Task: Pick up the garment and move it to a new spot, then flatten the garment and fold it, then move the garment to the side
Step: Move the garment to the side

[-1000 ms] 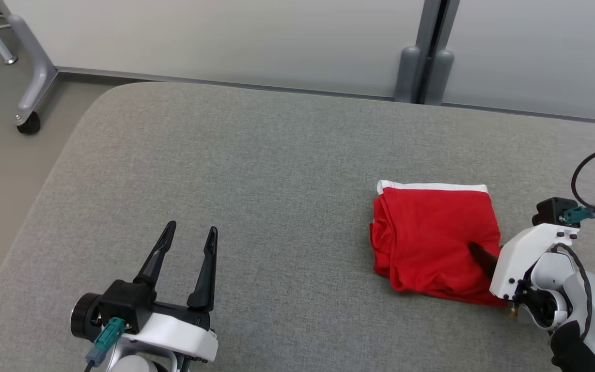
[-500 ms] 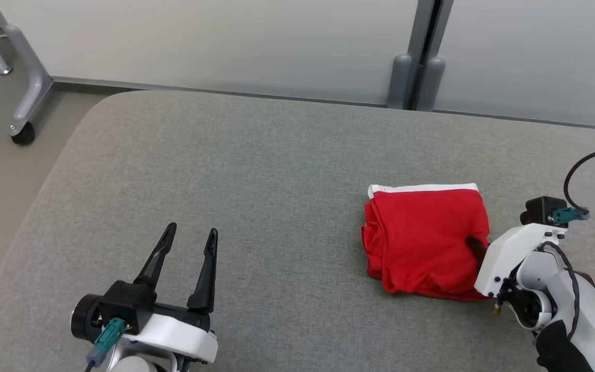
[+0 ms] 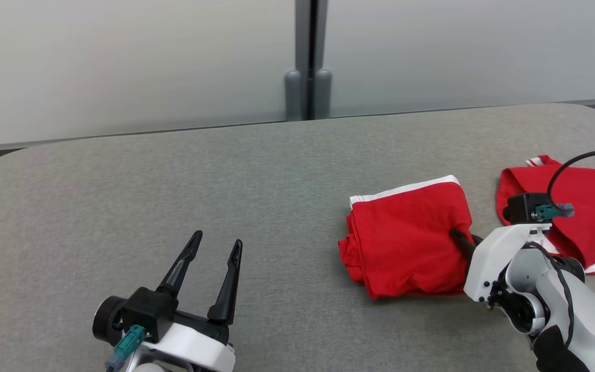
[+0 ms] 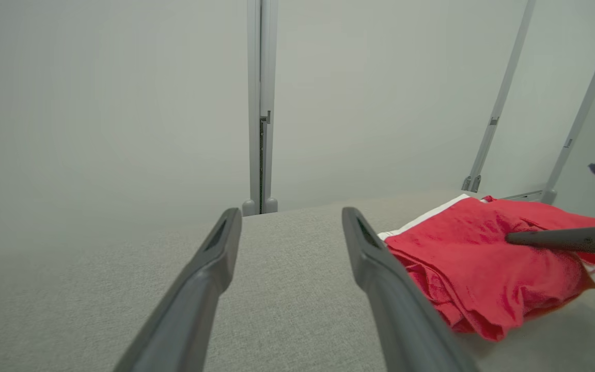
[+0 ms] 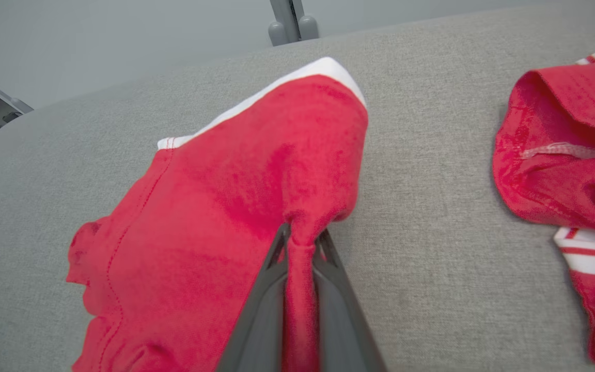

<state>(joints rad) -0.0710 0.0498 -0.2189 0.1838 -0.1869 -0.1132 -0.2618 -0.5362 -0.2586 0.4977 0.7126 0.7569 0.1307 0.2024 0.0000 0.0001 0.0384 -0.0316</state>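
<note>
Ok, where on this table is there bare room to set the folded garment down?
The table's left half is bare, from the folded garment across to the left edge, beyond the left gripper. A bare strip also runs along the far edge. The right is crowded: the second garment lies close by, leaving a narrow gap where the right gripper pinches the fold.

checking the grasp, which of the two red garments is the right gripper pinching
The folded red garment with the plain white band: the right gripper is shut on its edge. The striped-trim garment lies apart, untouched.
</note>
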